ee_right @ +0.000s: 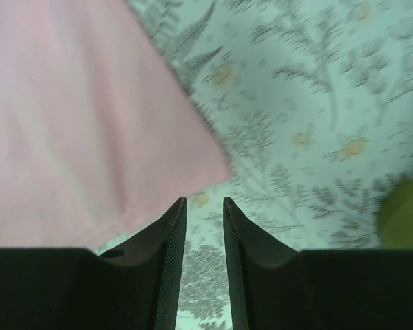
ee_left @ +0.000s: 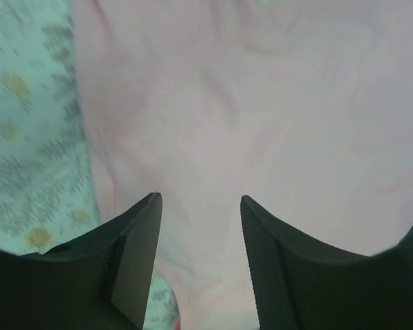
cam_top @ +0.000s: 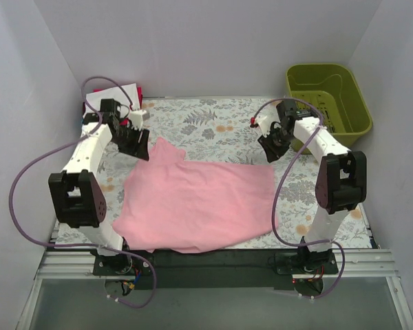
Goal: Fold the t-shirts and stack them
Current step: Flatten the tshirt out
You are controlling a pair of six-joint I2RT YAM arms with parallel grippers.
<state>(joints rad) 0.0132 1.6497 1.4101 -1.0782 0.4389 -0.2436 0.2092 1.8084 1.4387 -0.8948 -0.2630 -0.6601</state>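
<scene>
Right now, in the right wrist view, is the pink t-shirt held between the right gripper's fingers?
No, the right gripper has only floral table cloth in its gap; the pink t-shirt lies beside it.

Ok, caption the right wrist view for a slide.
Empty right claw over the floral tablecloth, beside a corner of the pink t-shirt.

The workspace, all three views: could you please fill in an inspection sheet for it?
Surface: floral table cloth, lying flat.
Job's things: pink t-shirt spread out in the middle; white and red items at far left corner, mostly hidden.
Clutter: green bin at far right.
End effectors: left end effector open over the shirt's far left part; right end effector narrowly open over the cloth beside the shirt's corner; neither holds anything.
Cables: purple cables loop off both arms.
Surroundings: white walls.
</scene>
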